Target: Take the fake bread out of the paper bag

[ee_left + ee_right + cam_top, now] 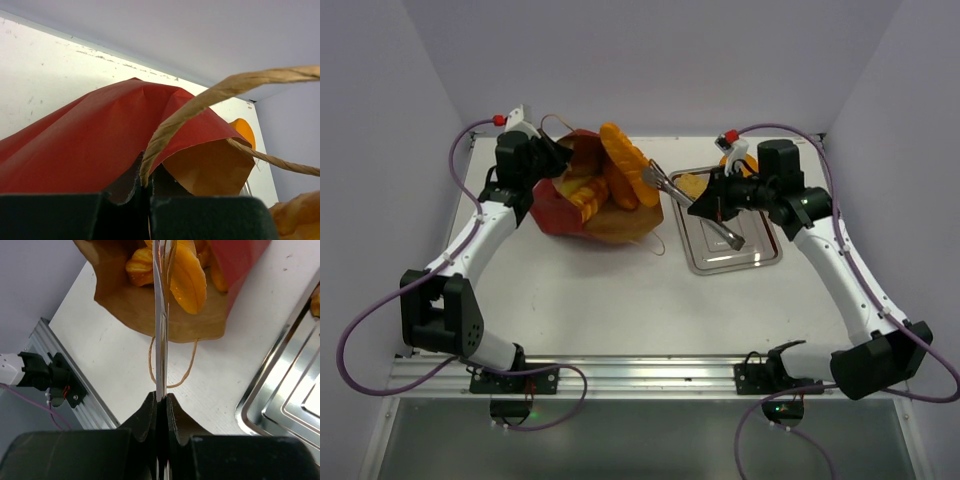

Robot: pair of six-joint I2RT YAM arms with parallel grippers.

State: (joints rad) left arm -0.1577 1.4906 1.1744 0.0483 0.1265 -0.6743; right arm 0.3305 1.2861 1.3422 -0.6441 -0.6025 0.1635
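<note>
The red paper bag (560, 205) lies on its side at the back left, its brown mouth (150, 310) facing the tray. Orange fake bread (623, 160) pokes out of the mouth, with more pieces (585, 195) inside. My left gripper (545, 152) is behind the bag, shut on its twisted paper handle (165, 130); the jaws (145, 185) pinch the handle's end. My right gripper (705, 207) is shut on metal tongs (160, 330). The tongs' tips are at the long outer loaf at the bag's mouth; whether they pinch a piece is unclear.
A shiny steel tray (745, 258) lies right of the bag, with a golden piece (692, 183) at its back left corner. Another orange piece (732, 160) shows behind the right arm. The bag's other handle loop (172, 382) lies on the white table. Purple walls enclose the table.
</note>
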